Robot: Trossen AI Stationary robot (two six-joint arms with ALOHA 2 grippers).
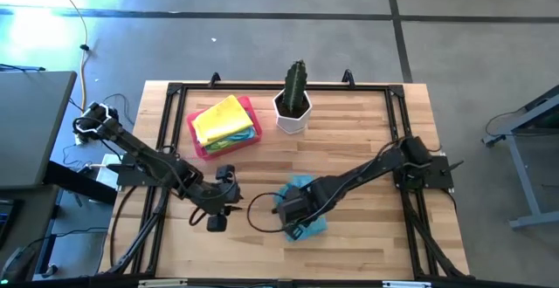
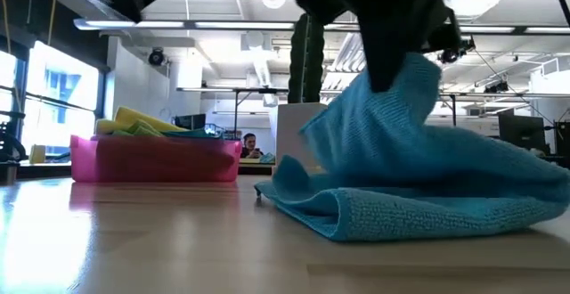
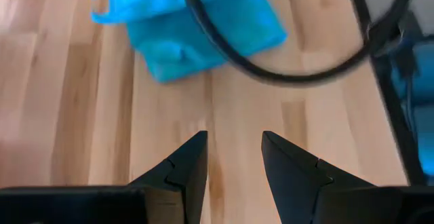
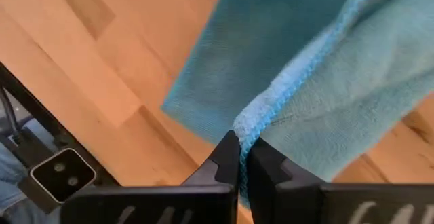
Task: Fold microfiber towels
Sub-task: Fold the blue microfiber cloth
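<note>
On table: right tool (image 4: 243, 157) clamped on blue towel (image 4: 319, 81) edge | left tool (image 3: 234, 157) apart, beside.

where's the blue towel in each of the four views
High view: blue towel at lower centre, mostly under the right end effector.
Low view: the towel fills the right half, one edge lifted.
Left wrist view: the towel lies at the top, beyond the open left end effector.
Right wrist view: the towel fills the upper right, its edge pinched.
Shared landmark: the wooden table.
</note>
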